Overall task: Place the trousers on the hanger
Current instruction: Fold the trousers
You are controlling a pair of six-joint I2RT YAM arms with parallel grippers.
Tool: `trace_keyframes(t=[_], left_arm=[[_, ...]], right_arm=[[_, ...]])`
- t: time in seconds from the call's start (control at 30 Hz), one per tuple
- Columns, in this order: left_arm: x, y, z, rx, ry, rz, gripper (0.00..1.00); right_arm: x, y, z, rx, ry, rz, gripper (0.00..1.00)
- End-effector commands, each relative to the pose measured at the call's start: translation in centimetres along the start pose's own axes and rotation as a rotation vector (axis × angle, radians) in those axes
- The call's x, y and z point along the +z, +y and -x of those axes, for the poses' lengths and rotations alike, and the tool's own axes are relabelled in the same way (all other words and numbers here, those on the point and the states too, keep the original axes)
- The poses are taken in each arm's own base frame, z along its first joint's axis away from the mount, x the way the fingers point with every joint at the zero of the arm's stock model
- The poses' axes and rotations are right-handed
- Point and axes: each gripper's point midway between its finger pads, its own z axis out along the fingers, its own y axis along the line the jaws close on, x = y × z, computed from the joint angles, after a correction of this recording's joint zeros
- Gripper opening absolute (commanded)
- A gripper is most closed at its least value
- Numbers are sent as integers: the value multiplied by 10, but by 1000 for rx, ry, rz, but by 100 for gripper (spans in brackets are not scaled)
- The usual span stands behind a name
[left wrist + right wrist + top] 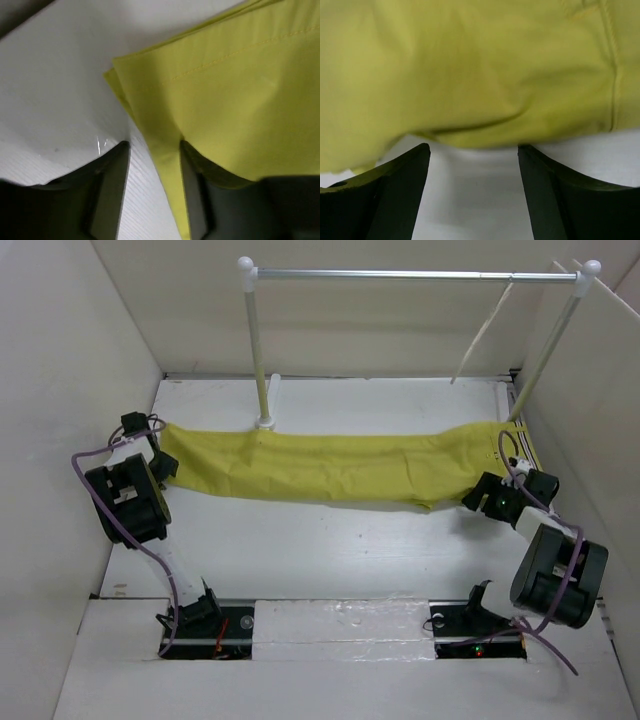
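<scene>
The mustard-yellow trousers (330,468) lie folded in a long strip across the table, waistband end (522,447) at the right. My left gripper (163,466) is at their left end. Its jaws stand apart in the left wrist view, with the cloth's edge (167,165) lying between them against the right finger (192,200) and bare table beside it. My right gripper (485,497) sits at the right end, open, with the cloth (470,65) just beyond its fingertips (422,155) and only table between them. The cream hanger (485,328) hangs on the rail at the back right.
A silver rail (400,274) on white posts spans the back; the left post's foot (264,422) stands just behind the trousers. White walls close in on the left (60,390) and the right (600,390). Both arm bases sit at the near edge.
</scene>
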Motion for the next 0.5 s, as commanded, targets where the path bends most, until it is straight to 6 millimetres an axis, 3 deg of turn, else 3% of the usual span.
trace_keyframes(t=[0.0,0.03,0.1,0.13,0.17,0.2,0.23,0.27,0.33,0.43,0.47], left_arm=[[11,-5,4,-3,-8,-7,37],[12,-4,4,-1,-5,1,16],[16,-4,5,25,10,12,2],[16,-4,8,31,8,22,0],[15,-4,15,36,-11,40,0],[14,-3,17,44,-15,43,0],[12,-2,19,45,-23,50,0],[9,2,25,43,-47,78,0],[1,13,32,38,-88,132,0],[-14,30,34,25,-126,192,0],[-24,39,36,19,-157,224,0]], right_arm=[[15,-6,38,69,-144,-2,76],[23,-10,31,98,-115,-5,72],[28,-10,40,131,-144,4,65],[29,-12,42,140,-156,-2,57],[32,-8,47,132,-176,6,40],[32,-9,51,136,-182,1,36],[34,-8,52,128,-177,-5,25],[34,-11,51,131,-167,-20,0],[31,-13,53,95,-161,-36,0],[8,-19,56,24,-156,-69,0],[-3,-25,39,35,-87,-108,0]])
